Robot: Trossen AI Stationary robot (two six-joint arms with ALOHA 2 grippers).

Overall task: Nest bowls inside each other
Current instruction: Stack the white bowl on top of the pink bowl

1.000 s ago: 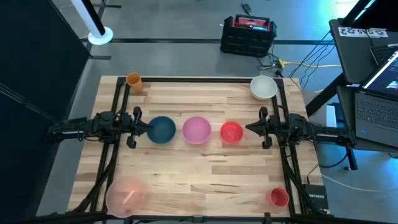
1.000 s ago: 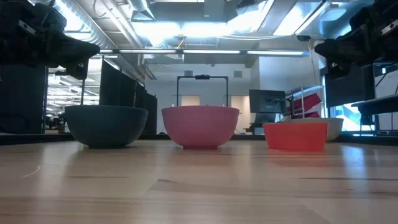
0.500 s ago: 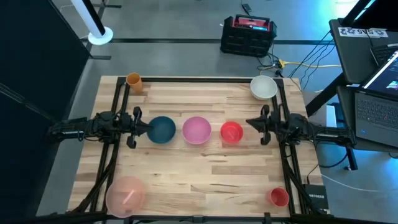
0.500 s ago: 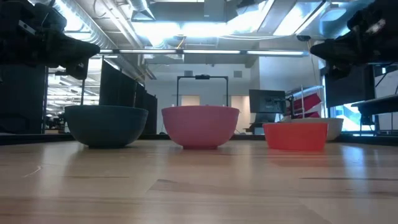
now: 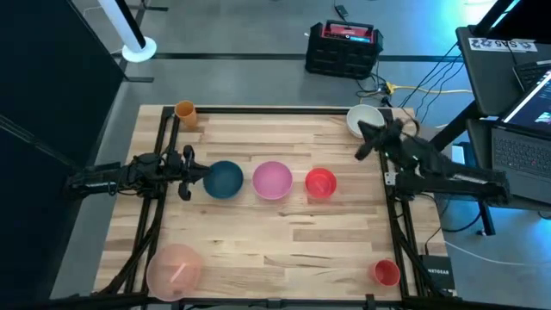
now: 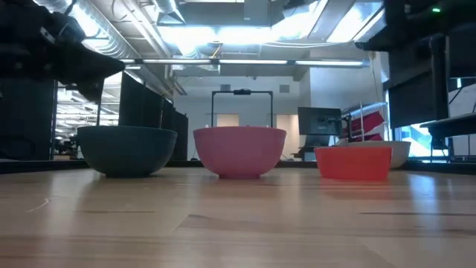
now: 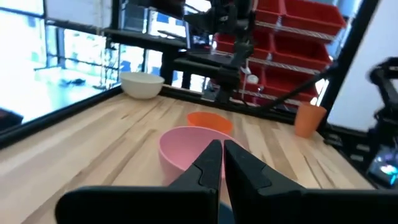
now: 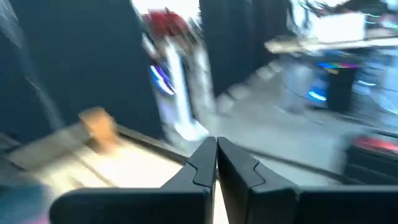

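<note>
On the table's middle stand three bowls in a row: dark blue (image 5: 224,179), pink (image 5: 272,179) and red (image 5: 320,182). A white bowl (image 5: 361,119) stands at the far right corner, a translucent pale-pink bowl (image 5: 176,269) at the near left corner. My left gripper (image 5: 201,171) is shut, level, just left of the blue bowl, touching nothing. My right gripper (image 5: 360,132) is shut and raised beside the white bowl, above the table. In the left wrist view the shut fingers (image 7: 222,163) point at the pink bowl (image 7: 183,144).
An orange cup (image 5: 185,111) stands at the far left corner and a red cup (image 5: 386,272) at the near right corner. Black frame rails (image 5: 164,146) run along the table's left and right sides. Bare wood lies in front of the bowl row.
My right gripper has risen from beside the red bowl and swung toward the table's far edge, now next to the white bowl, its view blurred by the motion. My left gripper has rolled slightly in place. No bowl has moved.
</note>
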